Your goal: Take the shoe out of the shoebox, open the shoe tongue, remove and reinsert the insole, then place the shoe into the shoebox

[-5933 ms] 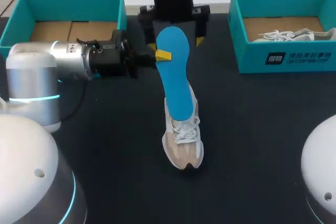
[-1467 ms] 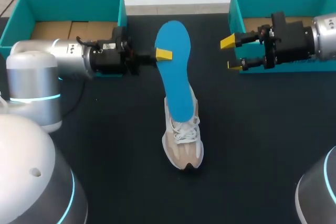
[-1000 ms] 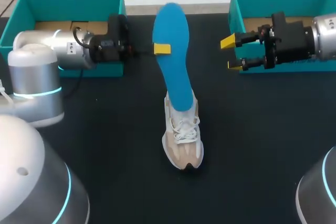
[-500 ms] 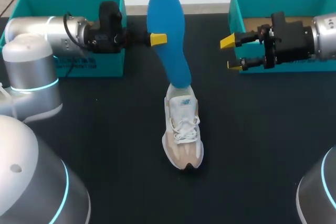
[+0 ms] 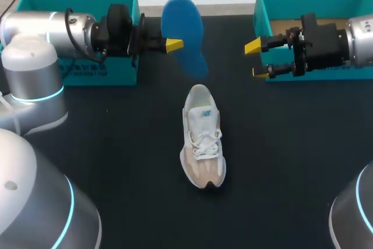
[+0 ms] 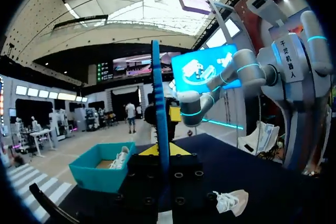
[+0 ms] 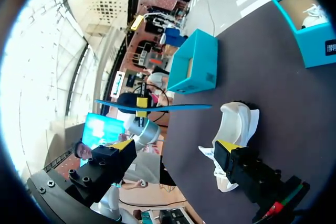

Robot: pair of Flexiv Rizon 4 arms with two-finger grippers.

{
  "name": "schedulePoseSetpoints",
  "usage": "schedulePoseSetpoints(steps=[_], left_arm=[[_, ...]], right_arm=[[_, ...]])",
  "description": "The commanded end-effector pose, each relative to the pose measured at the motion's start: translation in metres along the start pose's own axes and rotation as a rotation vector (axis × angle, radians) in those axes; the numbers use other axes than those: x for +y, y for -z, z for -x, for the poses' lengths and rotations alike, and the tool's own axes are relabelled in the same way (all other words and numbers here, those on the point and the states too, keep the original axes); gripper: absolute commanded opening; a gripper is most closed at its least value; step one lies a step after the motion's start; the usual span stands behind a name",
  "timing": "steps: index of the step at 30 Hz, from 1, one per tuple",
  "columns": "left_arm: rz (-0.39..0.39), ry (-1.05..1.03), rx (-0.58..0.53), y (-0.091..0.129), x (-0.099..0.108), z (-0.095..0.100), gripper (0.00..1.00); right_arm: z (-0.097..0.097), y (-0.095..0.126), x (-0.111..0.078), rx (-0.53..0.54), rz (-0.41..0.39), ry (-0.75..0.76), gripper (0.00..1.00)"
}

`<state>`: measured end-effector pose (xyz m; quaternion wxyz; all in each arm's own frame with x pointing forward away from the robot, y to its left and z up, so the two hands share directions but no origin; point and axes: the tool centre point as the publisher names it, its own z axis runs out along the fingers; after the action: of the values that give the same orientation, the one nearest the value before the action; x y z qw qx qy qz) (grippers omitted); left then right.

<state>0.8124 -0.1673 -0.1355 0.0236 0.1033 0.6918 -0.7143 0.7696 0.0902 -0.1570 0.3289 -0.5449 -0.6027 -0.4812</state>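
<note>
A white and beige shoe (image 5: 202, 138) stands on the dark table, toe toward me, its opening uncovered. Behind it a blue insole (image 5: 183, 36) hangs in the air, clear of the shoe. My left gripper (image 5: 173, 44) is shut on the insole's edge. In the left wrist view the insole (image 6: 159, 124) stands edge-on between the yellow tips, with the shoe (image 6: 231, 201) below on the table. My right gripper (image 5: 256, 59) stands open and empty before the right shoebox (image 5: 315, 65). From the right wrist the insole (image 7: 152, 107) floats above the shoe (image 7: 236, 124), ahead of the open right gripper (image 7: 173, 146).
The left teal shoebox (image 5: 76, 1) sits at the back left behind my left arm. The right shoebox holds a second pale shoe (image 5: 326, 39). Dark table surface surrounds the shoe on all sides.
My left gripper has lifted the insole up and back to the left, out of the shoe. The right arm moved earlier from behind the shoe to the right and has since stayed still.
</note>
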Motion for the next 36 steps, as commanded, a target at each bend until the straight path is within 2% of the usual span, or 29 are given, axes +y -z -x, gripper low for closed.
schedulePoseSetpoints(steps=[1, 9, 10, 11, 13, 15, 16, 18, 19, 23, 24, 28, 32, 36], left_arm=[[0.035, -0.291, -0.040, 0.000, -0.001, -0.003, 0.00], [0.035, -0.291, -0.040, 0.000, -0.001, -0.003, 0.00], [0.012, -0.278, -0.063, -0.002, -0.001, -0.005, 0.00], [-0.018, -0.394, -0.065, -0.002, 0.000, -0.004, 0.00], [-0.035, -0.485, -0.083, -0.002, 0.004, -0.004, 0.00], [-0.032, -0.680, -0.068, -0.002, 0.009, -0.003, 0.00], [-0.060, -0.699, -0.073, -0.001, 0.011, -0.004, 0.00], [-0.068, -0.891, -0.054, 0.000, 0.014, -0.002, 0.00], [-0.071, -0.903, -0.054, 0.001, 0.014, -0.002, 0.00], [-0.052, -1.213, -0.022, 0.000, 0.020, 0.002, 0.00], [-0.049, -1.220, -0.025, 0.000, 0.020, 0.002, 0.00], [0.003, -1.487, -0.026, 0.000, 0.025, 0.009, 0.00], [0.036, -1.640, -0.059, 0.002, 0.026, 0.015, 0.00], [0.072, -1.764, -0.042, 0.003, 0.027, 0.018, 0.00]], right_arm=[[0.000, -0.002, 0.001, -0.002, 0.001, -0.001, 1.00], [0.000, -0.002, 0.001, -0.002, 0.001, -0.001, 1.00], [0.000, -0.002, 0.001, -0.002, 0.001, -0.001, 1.00], [0.000, -0.002, 0.001, -0.002, 0.001, -0.001, 1.00], [0.000, -0.002, 0.001, -0.002, 0.001, -0.001, 1.00], [0.000, -0.002, 0.001, -0.002, 0.001, -0.001, 1.00], [0.000, -0.002, 0.001, -0.002, 0.001, -0.001, 1.00], [0.000, -0.002, 0.001, -0.002, 0.001, -0.001, 1.00], [0.000, -0.002, 0.001, -0.002, 0.001, -0.001, 1.00], [0.000, -0.002, 0.001, -0.002, 0.001, -0.001, 1.00], [0.000, -0.002, 0.001, -0.002, 0.001, -0.001, 1.00], [0.000, -0.002, 0.001, -0.002, 0.001, -0.001, 1.00], [0.000, -0.002, 0.001, -0.002, 0.001, -0.001, 1.00], [0.000, -0.002, 0.001, -0.002, 0.001, -0.001, 1.00]])
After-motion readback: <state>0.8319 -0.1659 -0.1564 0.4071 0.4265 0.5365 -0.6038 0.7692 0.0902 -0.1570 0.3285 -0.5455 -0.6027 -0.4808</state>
